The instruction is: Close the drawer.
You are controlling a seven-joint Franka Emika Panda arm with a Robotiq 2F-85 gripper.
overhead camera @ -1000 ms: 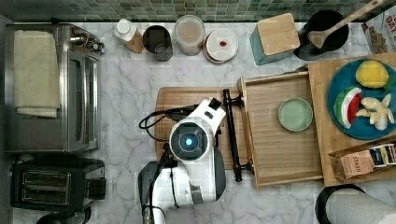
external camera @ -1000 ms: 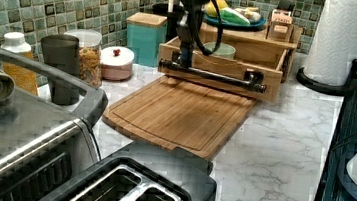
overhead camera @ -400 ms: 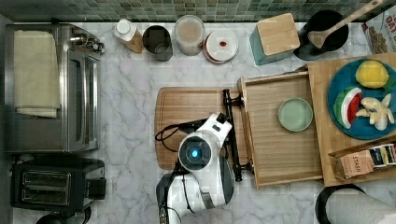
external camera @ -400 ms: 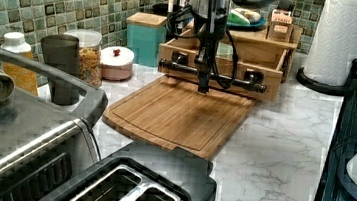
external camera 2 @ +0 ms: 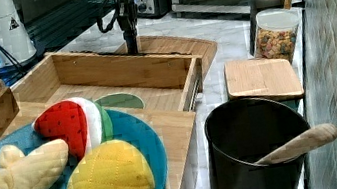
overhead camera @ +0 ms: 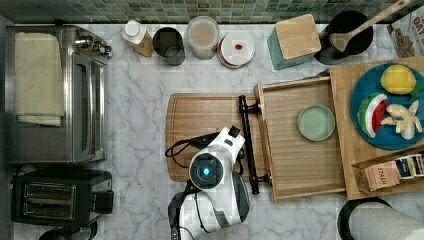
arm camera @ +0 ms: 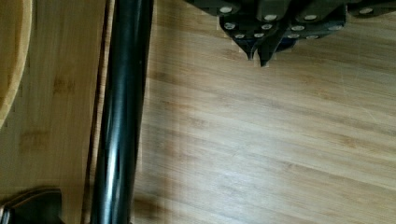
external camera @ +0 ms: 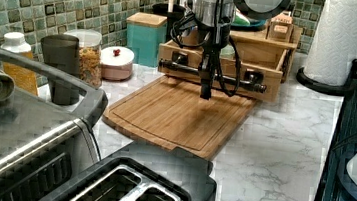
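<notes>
1. The one legible label reads "STASH", printed on a brown tea packet [overhead camera: 378,175] in a small wooden holder at the top view's right; a printed box [overhead camera: 411,31] at the top view's upper right corner carries lettering too cropped to read.
2. The gripper [arm camera: 259,52] points down over the bamboo cutting board [external camera: 175,112], its fingertips pressed together with no gap and nothing held between them.
3. The drawer [overhead camera: 292,137] stands pulled out from its light-wood cabinet [overhead camera: 350,145], and its long black bar handle [overhead camera: 248,142] lies just beside the gripper in the wrist view, apart from the fingertips.
4. In the left view the gripper [external camera: 206,86] hangs in front of the handle, low over the board.
5. The drawer is a wide, shallow light-wood tray with raised rims; a pale green dish [overhead camera: 315,122] sits inside it.
</notes>
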